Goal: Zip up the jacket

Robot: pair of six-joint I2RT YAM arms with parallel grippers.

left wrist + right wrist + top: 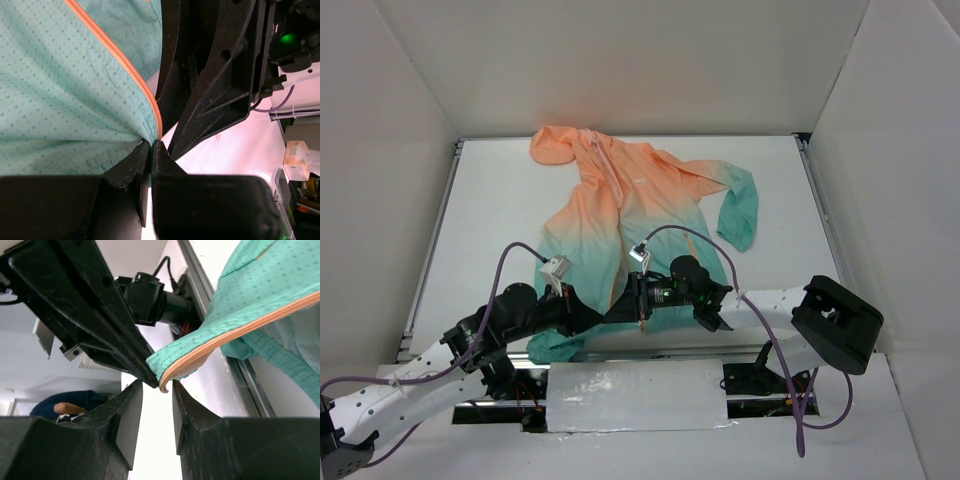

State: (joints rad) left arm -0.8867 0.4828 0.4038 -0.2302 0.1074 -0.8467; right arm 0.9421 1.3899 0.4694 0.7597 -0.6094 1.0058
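Observation:
The jacket lies flat on the white table, peach hood far, teal hem near. My left gripper is at the hem's near edge. In the left wrist view its jaws are shut on the teal fabric right at the lower end of the orange zipper. My right gripper faces it from the right. Its jaws stand open, with the curled end of the zipper edge just at the fingertips, touching neither pad. The lifted hem corner hangs above the table edge.
White walls enclose the table on three sides. Metal rails run along its edges. A silver-taped plate sits between the arm bases at the near edge. Purple cables loop over both arms. The right gripper's black body crowds the left wrist view.

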